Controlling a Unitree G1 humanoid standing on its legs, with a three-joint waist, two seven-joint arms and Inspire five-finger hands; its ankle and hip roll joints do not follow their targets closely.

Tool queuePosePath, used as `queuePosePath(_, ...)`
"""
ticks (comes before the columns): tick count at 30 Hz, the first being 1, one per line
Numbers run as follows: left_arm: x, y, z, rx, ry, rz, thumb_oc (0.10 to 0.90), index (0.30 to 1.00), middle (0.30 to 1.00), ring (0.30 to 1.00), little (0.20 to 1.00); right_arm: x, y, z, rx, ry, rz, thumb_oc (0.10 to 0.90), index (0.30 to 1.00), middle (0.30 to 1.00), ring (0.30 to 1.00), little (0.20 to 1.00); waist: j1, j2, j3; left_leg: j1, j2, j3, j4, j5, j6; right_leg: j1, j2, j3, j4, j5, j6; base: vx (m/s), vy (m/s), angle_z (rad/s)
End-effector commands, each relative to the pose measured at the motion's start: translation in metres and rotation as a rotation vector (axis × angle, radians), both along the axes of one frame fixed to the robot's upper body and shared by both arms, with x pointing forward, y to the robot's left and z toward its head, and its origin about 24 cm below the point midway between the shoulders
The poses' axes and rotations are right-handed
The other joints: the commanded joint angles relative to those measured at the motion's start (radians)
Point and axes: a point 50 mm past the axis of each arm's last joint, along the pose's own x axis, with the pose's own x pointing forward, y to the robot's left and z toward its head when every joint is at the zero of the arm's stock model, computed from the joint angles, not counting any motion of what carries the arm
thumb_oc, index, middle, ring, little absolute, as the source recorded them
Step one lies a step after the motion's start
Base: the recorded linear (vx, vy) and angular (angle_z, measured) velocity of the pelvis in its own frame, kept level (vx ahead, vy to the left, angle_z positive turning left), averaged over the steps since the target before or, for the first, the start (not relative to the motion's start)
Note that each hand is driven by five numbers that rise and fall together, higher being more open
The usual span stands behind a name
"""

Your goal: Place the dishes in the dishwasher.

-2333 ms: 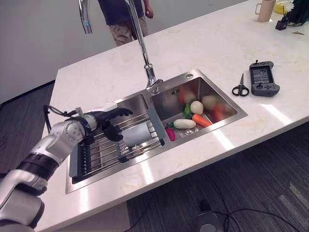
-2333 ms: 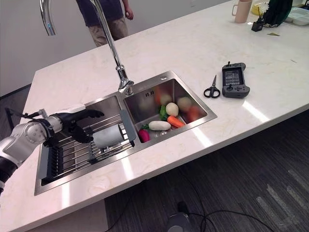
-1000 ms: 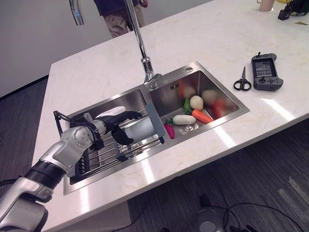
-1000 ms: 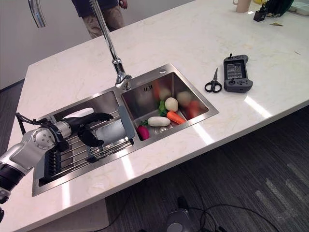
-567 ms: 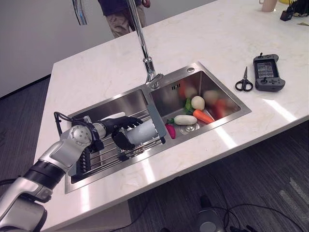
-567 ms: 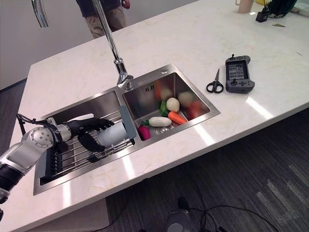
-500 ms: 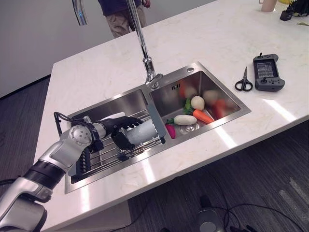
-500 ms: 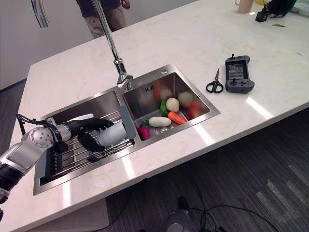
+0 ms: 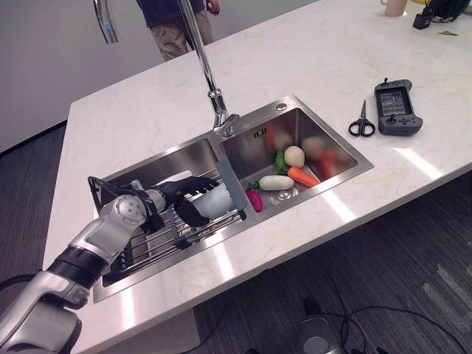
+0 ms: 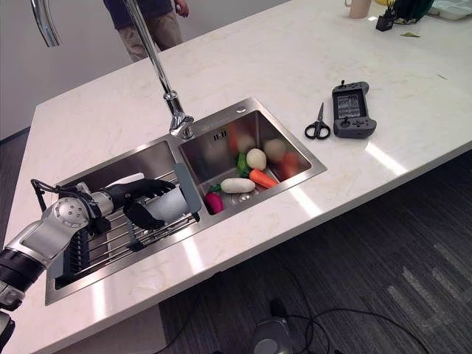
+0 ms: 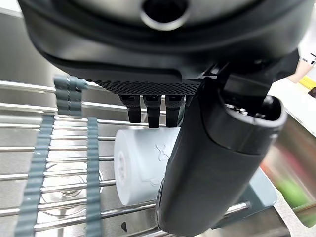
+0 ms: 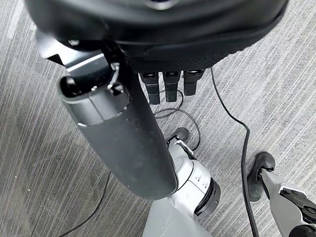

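From the left eye view, the left hand (image 9: 184,200) reaches over the rack (image 9: 158,234) that sits in the left basin of the sink (image 9: 335,177). Its fingers and thumb are open on either side of a pale cup (image 9: 215,200) lying on its side on the rack, against the grey divider. The right basin holds vegetables (image 9: 284,173). Scissors (image 9: 362,123) and a game console (image 9: 397,107) lie on the worktop (image 9: 310,59), close to the sink, and a person (image 9: 173,22) stands at the far side.

The right eye view shows the same scene: the open hand (image 10: 140,203) straddles the cup (image 10: 168,205).

In the left wrist view the cup (image 11: 140,165) rests on the rack's bars (image 11: 59,163), with the fingers (image 11: 148,106) over it and the thumb alongside it.

In the right wrist view the right hand (image 12: 133,133) hangs above the floor (image 12: 44,163), fingers relaxed and holding nothing.

The step in hand looks like the grasp on the cup. The next move likely calls for a firm hold and a clean lift clear of the bars.
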Motion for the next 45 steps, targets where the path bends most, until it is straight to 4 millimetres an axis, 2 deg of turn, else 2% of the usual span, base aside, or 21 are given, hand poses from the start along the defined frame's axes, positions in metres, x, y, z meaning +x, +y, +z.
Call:
queuePosePath(1,0.011,0.020,0.051,-0.059,-0.234,0.106,0.800,0.900,0.900,0.900,0.900,-0.011,-0.011,0.007,-0.048,-0.010,0.028,0.800,0.900,0.900,0.900,0.900,-0.023,0.011,-0.012,-0.113,0.077,-0.138,0.146,-0.122,-0.015,0.019,-0.042,-0.017,0.140,-0.180,0.086,0.00,0.000,0.00)
queuePosePath(9,0.010,0.015,0.040,-0.062,-0.186,0.079,0.800,0.900,0.900,0.900,0.900,-0.009,-0.015,0.010,-0.061,-0.027,0.041,0.800,0.900,0.900,0.900,0.900,-0.038,0.028,0.011,-0.116,0.073,-0.132,0.146,-0.118,-0.017,0.009,-0.045,-0.009,0.140,-0.178,0.086,0.00,0.006,-0.04)
queuePosePath(26,0.010,0.015,0.032,0.012,-0.096,0.065,0.800,0.900,0.900,0.900,0.900,-0.003,-0.024,0.016,-0.086,-0.052,0.059,0.800,0.900,0.900,0.900,0.900,-0.055,0.047,0.038,-0.123,0.065,-0.127,0.146,-0.113,-0.018,-0.002,-0.052,-0.003,0.140,-0.173,0.090,0.00,0.001,-0.01)
queuePosePath(27,0.010,0.015,0.031,0.042,-0.090,0.059,0.769,0.853,0.853,0.853,0.853,-0.002,-0.024,0.017,-0.088,-0.055,0.061,0.800,0.900,0.900,0.900,0.900,-0.056,0.048,0.039,-0.125,0.064,-0.126,0.146,-0.113,-0.018,-0.005,-0.054,-0.003,0.140,-0.172,0.091,0.00,0.000,0.00)
queuePosePath(29,0.010,0.016,0.028,0.067,-0.067,0.047,0.400,0.300,0.300,0.300,0.300,0.000,-0.025,0.018,-0.093,-0.064,0.066,0.800,0.900,0.900,0.900,0.900,-0.059,0.049,0.044,-0.129,0.064,-0.124,0.146,-0.111,-0.018,-0.009,-0.056,-0.003,0.140,-0.170,0.092,0.00,0.000,0.00)
queuePosePath(34,0.009,0.017,0.024,0.107,-0.026,0.027,0.400,0.300,0.300,0.300,0.300,0.003,-0.027,0.020,-0.101,-0.074,0.074,0.800,0.900,0.900,0.900,0.900,-0.062,0.052,0.048,-0.130,0.063,-0.123,0.146,-0.111,-0.020,-0.011,-0.056,-0.003,0.140,-0.169,0.094,-0.01,0.010,0.00)
queuePosePath(45,0.010,0.026,0.037,0.146,-0.110,0.063,0.400,0.300,0.300,0.300,0.300,0.000,-0.023,0.017,-0.098,-0.059,0.088,0.800,0.900,0.900,0.900,0.900,-0.046,0.044,0.021,-0.124,0.072,-0.127,0.146,-0.109,-0.021,0.005,-0.051,-0.019,0.140,-0.176,0.088,0.00,0.000,0.00)
